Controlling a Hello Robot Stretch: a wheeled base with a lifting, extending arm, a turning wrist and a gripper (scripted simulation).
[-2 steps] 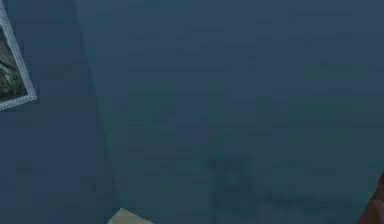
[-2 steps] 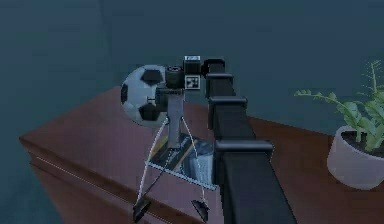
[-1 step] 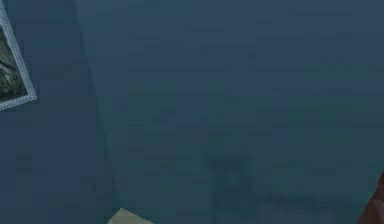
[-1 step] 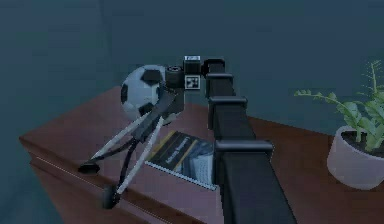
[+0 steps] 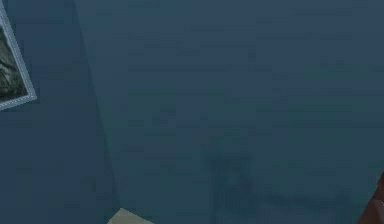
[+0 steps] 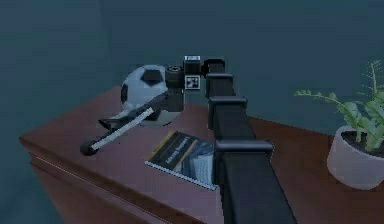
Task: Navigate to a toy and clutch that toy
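A black-and-white soccer ball (image 6: 146, 90) rests on a reddish-brown wooden desk (image 6: 62, 128) against the blue wall. The dark arm (image 6: 238, 140) rises from the bottom edge to two white marker squares (image 6: 176, 81) right beside the ball. From there the gripper (image 6: 92, 147) slants down to the left across the ball's lower edge, its thin fingers ending over the desktop. I cannot tell whether it holds anything.
A dark booklet (image 6: 184, 157) lies on the desk next to the arm. A green plant in a white pot (image 6: 355, 152) stands at the desk's right end. The forward view has a blue wall (image 5: 220, 100) close ahead and a framed picture (image 5: 12, 68) at its left edge.
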